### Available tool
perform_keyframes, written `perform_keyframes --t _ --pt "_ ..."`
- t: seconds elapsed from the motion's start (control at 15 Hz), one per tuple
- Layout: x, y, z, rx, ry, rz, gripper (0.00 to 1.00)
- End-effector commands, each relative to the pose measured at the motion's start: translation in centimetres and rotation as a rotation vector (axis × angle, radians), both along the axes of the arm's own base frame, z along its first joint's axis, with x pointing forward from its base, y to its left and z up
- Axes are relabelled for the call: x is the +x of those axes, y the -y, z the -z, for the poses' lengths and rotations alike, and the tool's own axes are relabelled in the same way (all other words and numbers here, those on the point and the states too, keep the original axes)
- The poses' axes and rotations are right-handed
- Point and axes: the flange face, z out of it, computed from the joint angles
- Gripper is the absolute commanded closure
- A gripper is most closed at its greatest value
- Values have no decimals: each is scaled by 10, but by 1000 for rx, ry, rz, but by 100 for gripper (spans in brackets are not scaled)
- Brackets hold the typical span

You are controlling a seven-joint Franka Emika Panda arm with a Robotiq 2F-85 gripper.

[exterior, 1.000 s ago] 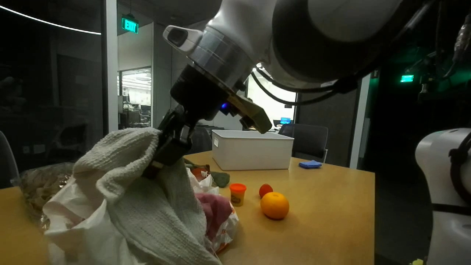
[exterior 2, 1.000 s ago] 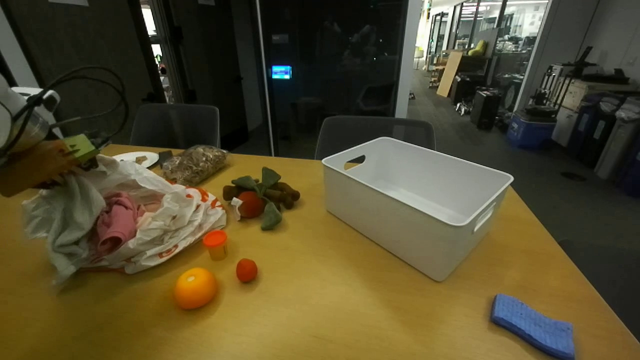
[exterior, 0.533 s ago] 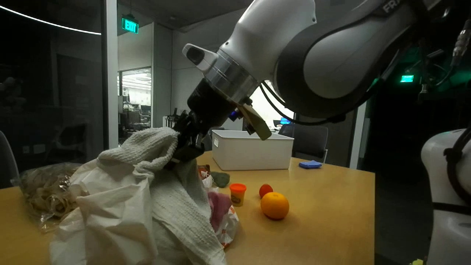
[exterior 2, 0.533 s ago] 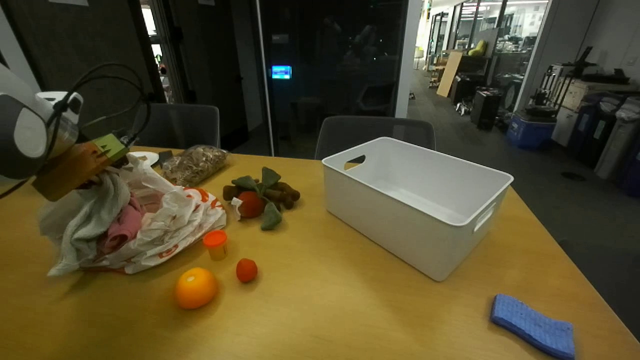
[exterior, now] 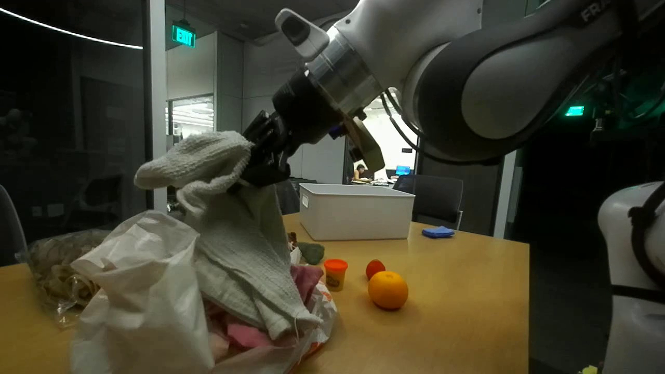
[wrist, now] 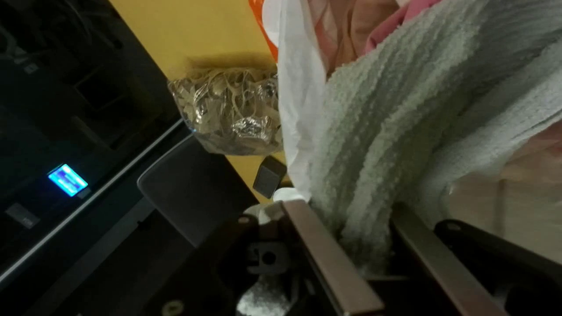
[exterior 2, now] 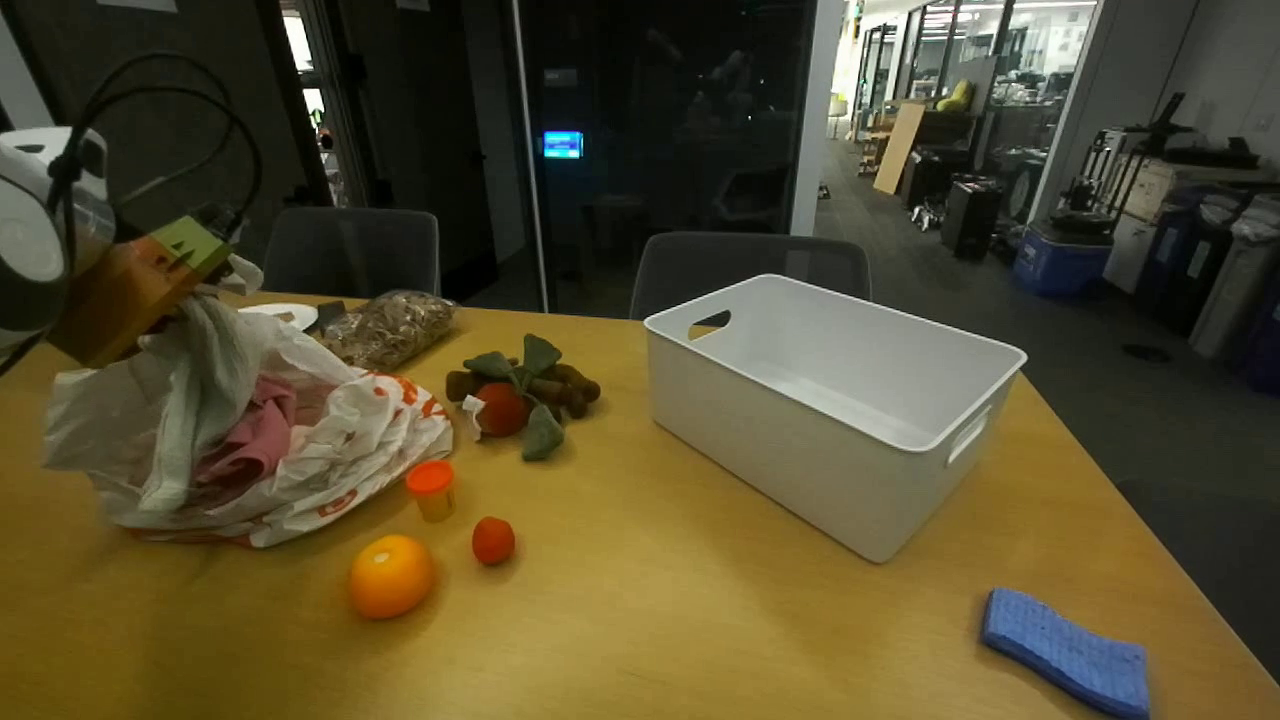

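Observation:
My gripper is shut on a bunched, pale grey-green towel; folds of it fill the space between the fingers. In an exterior view the gripper holds the towel up over an open white plastic bag. The towel hangs down in front of the gripper, its lower end against the bag's opening. The bag lies on the table with pink cloth inside. In an exterior view the fingertips are hidden behind the towel and the camera mount.
A white bin stands on the table. An orange, a small red ball, an orange-lidded tub, a plush toy and a clear bag lie near the plastic bag. A blue cloth lies near the edge.
My gripper first moved towards the bag's middle, then rose with the towel in it. The towel's lower end has lifted, and more pink cloth shows beneath it.

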Motion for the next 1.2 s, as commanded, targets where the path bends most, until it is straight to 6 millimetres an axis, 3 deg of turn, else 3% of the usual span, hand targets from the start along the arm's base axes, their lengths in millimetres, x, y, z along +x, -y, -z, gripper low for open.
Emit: perform_keyframes --t 0.0,0.2,0.33,0.4,0.73,1.0,1.13 --pt "-22 4 -24 31 143 -48 95" --pt "-18 12 -15 59 206 -112 95" --pt "-4 16 -3 77 200 -127 95" --pt "-14 4 -1 91 189 -134 95" --pt "-12 -9 45 126 42 -131 95" --pt "-11 -11 52 114 6 -87 95" --pt "-10 -7 45 128 19 -66 95"
